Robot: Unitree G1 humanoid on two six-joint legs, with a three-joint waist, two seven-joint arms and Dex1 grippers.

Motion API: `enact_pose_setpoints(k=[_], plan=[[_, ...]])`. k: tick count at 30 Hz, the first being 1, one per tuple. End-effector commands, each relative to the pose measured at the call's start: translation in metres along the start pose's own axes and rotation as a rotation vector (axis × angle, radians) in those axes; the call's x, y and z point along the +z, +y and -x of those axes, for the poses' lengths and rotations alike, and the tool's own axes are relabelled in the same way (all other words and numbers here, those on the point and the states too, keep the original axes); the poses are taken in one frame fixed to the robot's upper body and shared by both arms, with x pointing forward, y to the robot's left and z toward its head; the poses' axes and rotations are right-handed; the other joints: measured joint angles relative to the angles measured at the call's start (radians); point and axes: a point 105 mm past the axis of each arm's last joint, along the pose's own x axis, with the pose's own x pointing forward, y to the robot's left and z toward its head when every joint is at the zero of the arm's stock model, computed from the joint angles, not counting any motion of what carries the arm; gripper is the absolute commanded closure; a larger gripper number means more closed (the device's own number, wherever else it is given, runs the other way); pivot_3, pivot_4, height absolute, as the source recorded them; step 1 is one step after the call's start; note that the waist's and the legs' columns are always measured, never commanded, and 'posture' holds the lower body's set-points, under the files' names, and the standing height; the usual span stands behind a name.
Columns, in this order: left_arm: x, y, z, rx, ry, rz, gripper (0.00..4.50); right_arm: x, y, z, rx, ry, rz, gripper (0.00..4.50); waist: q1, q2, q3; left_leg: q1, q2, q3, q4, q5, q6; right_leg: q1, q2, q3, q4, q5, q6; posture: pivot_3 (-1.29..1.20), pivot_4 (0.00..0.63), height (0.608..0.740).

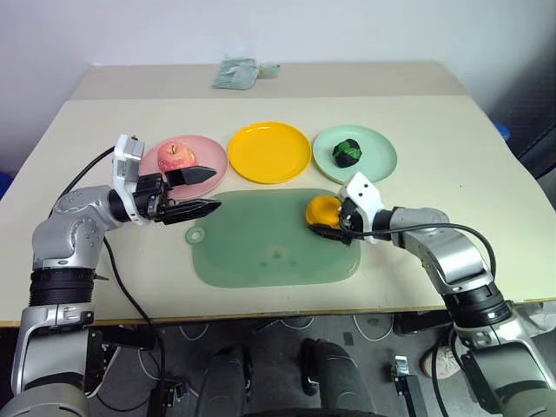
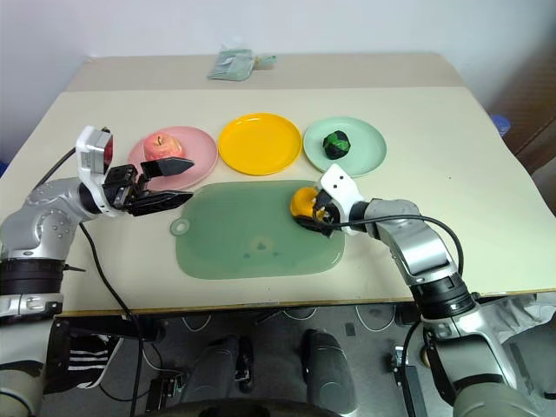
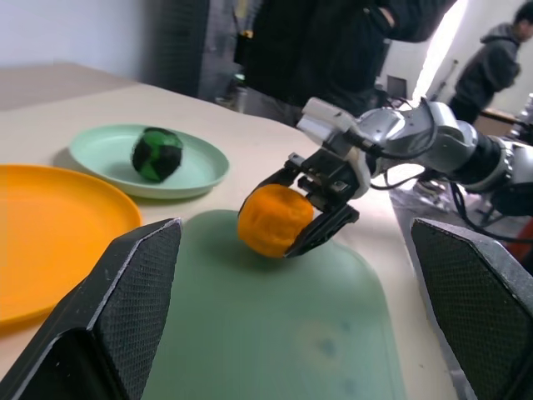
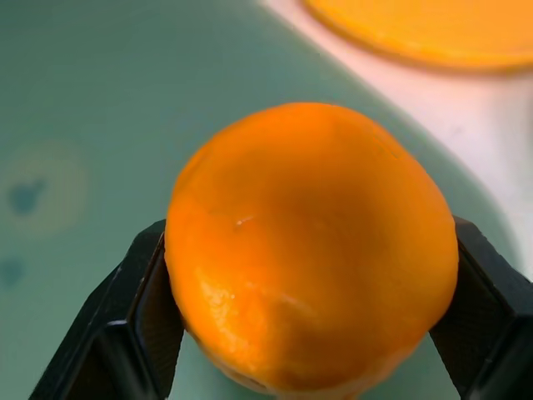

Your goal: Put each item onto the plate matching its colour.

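With apple point(image 1: 176, 156) and green ball point(image 1: 347, 152) plated, my right jaws clamp the orange point(image 4: 308, 250) near the yellow plate point(image 1: 269, 152); left jaws gape empty.

I could read no text, label, brand or number anywhere: my plates and the toy foods stood plain, and the mat had only a faint spotted patch.

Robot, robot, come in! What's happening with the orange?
Right gripper shut on orange, on the mat. Left gripper open, empty. Yellow plate bare, nothing in the way.
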Motion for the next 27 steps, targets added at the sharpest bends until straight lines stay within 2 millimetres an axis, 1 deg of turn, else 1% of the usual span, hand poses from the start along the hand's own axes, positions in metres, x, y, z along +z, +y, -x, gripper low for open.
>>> enact_pose_setpoints(k=[1, 3, 4, 6, 8, 11, 12, 13, 15, 16, 18, 20, 22, 24, 27], plan=[[0.010, 0.023, 0.009, 0.188, -0.008, -0.103, 0.00, 0.050, -0.012, -0.004, -0.062, -0.175, 0.060, 1.31, 0.001, 0.000, 0.000, 0.000, 0.000, 0.000, 0.000, 0.000, 0.000, 0.000, 0.000, 0.000, 0.000, 0.000, 0.000, 0.00, 0.150, 0.740], [0.005, 0.045, 0.018, 0.363, 0.027, -0.128, 0.00, 0.065, -0.019, -0.015, -0.114, -0.216, 0.115, 1.31, 0.003, 0.000, 0.000, 0.000, 0.000, 0.000, 0.000, 0.000, 0.000, 0.000, 0.000, 0.000, 0.000, 0.000, 0.000, 0.00, 0.150, 0.740], [0.004, 0.055, 0.022, 0.452, 0.033, -0.149, 0.00, 0.069, -0.023, -0.025, -0.150, -0.212, 0.133, 1.31, 0.002, 0.000, 0.000, 0.000, 0.000, 0.000, 0.000, 0.000, 0.000, 0.000, 0.000, 0.000, 0.000, 0.000, 0.000, 0.00, 0.150, 0.740], [0.003, 0.066, 0.025, 0.557, 0.021, -0.171, 0.00, 0.075, -0.030, -0.044, -0.204, -0.204, 0.158, 1.31, 0.001, 0.000, 0.000, 0.000, 0.000, 0.000, 0.000, 0.000, 0.000, 0.000, 0.000, 0.000, 0.000, 0.000, 0.000, 0.00, 0.150, 0.740], [0.004, 0.070, 0.022, 0.598, -0.003, -0.138, 0.00, 0.082, -0.034, -0.062, -0.242, -0.231, 0.139, 1.31, 0.003, 0.000, 0.000, 0.000, 0.000, 0.001, 0.000, 0.000, 0.000, 0.000, 0.000, 0.000, 0.001, 0.000, 0.000, 0.00, 0.150, 0.740], [0.000, 0.070, 0.014, 0.626, 0.005, -0.138, 0.00, 0.085, -0.033, -0.089, -0.275, -0.231, 0.186, 1.31, 0.001, 0.000, 0.000, -0.001, 0.000, 0.001, -0.001, 0.000, 0.000, 0.000, -0.001, 0.000, 0.001, 0.001, 0.001, 0.00, 0.150, 0.740], [-0.002, 0.069, 0.012, 0.622, 0.012, -0.137, 0.00, 0.084, -0.034, -0.096, -0.279, -0.228, 0.160, 1.31, 0.001, 0.000, 0.000, -0.001, 0.000, 0.001, -0.001, 0.000, 0.000, 0.000, -0.001, 0.000, 0.000, 0.001, 0.001, 0.00, 0.150, 0.740], [-0.002, 0.067, 0.010, 0.619, 0.006, -0.139, 0.00, 0.078, -0.035, -0.103, -0.278, -0.201, 0.140, 1.31, -0.001, 0.000, 0.000, -0.001, 0.000, 0.001, -0.001, 0.000, 0.000, -0.001, -0.001, 0.000, 0.001, 0.001, 0.001, 0.00, 0.150, 0.740], [0.001, 0.064, 0.009, 0.626, -0.019, -0.145, 0.00, 0.071, -0.032, -0.112, -0.247, -0.188, 0.065, 0.23, -0.001, 0.000, 0.000, -0.001, 0.000, 0.001, -0.001, 0.000, 0.000, -0.001, -0.001, 0.000, 0.001, 0.001, 0.001, 0.00, 0.150, 0.740], [0.003, 0.063, 0.009, 0.636, -0.028, -0.145, 0.00, 0.071, -0.034, -0.114, -0.260, -0.185, 0.058, 0.01, -0.001, 0.000, 0.000, -0.001, 0.000, 0.001, -0.001, 0.000, 0.000, -0.001, -0.001, 0.000, 0.001, 0.001, 0.001, 0.00, 0.150, 0.740], [0.004, 0.059, 0.010, 0.630, -0.029, -0.155, 0.00, 0.075, -0.040, -0.112, -0.307, -0.187, 0.125, 0.01, -0.002, 0.000, 0.000, -0.001, 0.000, 0.001, -0.001, 0.000, 0.000, -0.001, -0.001, 0.000, 0.001, 0.001, 0.001, 0.00, 0.150, 0.740], [0.007, 0.052, 0.010, 0.593, -0.041, -0.152, 0.00, 0.082, -0.044, -0.107, -0.312, -0.230, 0.121, 0.01, -0.003, 0.000, 0.000, -0.001, 0.000, 0.001, -0.001, 0.000, 0.000, -0.001, -0.001, 0.000, 0.001, 0.001, 0.001, 0.00, 0.150, 0.740], [0.009, 0.045, 0.010, 0.555, -0.052, -0.152, 0.00, 0.085, -0.052, -0.098, -0.332, -0.276, 0.117, 0.01, -0.004, 0.000, 0.000, -0.001, 0.000, 0.001, -0.001, 0.000, -0.001, -0.001, -0.001, 0.000, 0.001, 0.001, 0.001, 0.00, 0.150, 0.740], [0.010, 0.030, 0.007, 0.457, -0.069, -0.140, 0.00, 0.088, -0.053, -0.086, -0.290, -0.355, 0.075, 0.01, -0.003, 0.000, 0.000, -0.001, 0.000, 0.001, -0.001, 0.000, -0.001, -0.001, -0.001, 0.000, 0.001, 0.001, 0.001, 0.00, 0.150, 0.740], [0.010, 0.003, 0.001, 0.288, -0.078, -0.111, 0.00, 0.096, -0.041, -0.061, -0.164, -0.507, 0.008, 0.01, -0.001, 0.000, 0.000, -0.001, 0.000, 0.001, -0.002, 0.000, -0.001, -0.001, -0.001, 0.000, 0.001, 0.001, 0.001, 0.00, 0.150, 0.740]])
